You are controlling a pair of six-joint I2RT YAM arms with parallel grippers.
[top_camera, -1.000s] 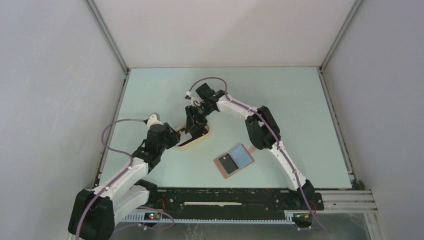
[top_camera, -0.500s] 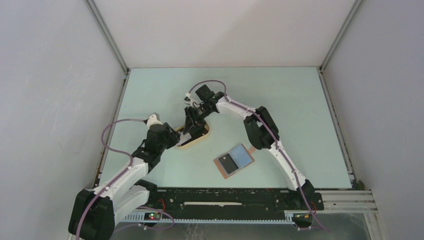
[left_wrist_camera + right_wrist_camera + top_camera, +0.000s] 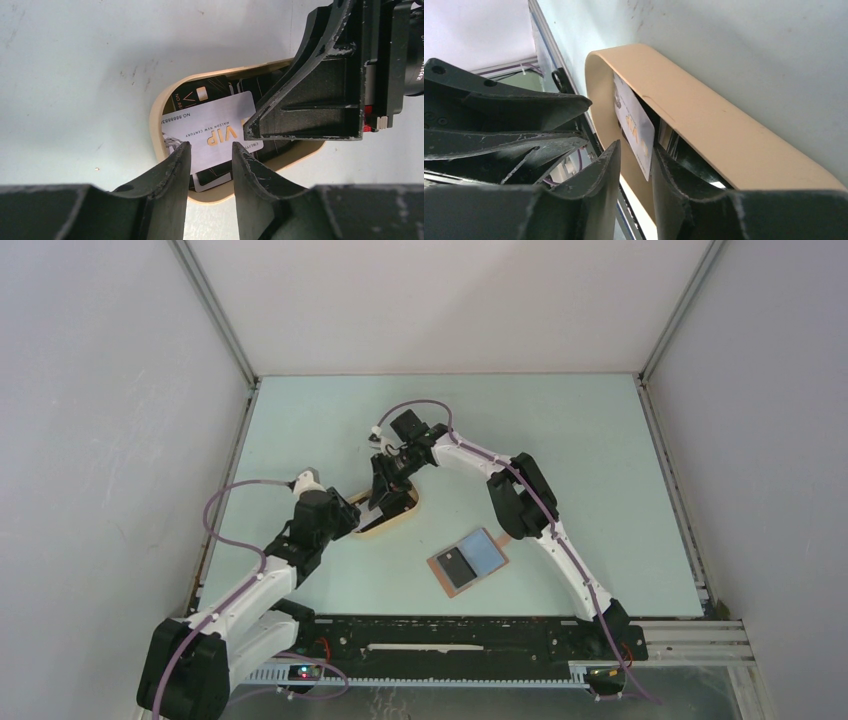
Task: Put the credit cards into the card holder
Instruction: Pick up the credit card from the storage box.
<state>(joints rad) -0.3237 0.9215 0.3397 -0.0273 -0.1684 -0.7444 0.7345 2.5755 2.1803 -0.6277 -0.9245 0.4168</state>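
Find the tan oval tray point(image 3: 155, 127) on the worktop point(image 3: 590, 440), left of centre and toward the near side. The tray has a raised, smooth rim with rounded ends and rests flat on the surface. The worktop is pale blue-green. In the left wrist view you see faint scuffs and dark specks on it beside the tray. Plain grey-white walls point(image 3: 450, 300) enclose the worktop on three sides, joined at the rear corners by metal posts point(image 3: 214, 312). A black rail point(image 3: 450, 632) runs along the near edge.
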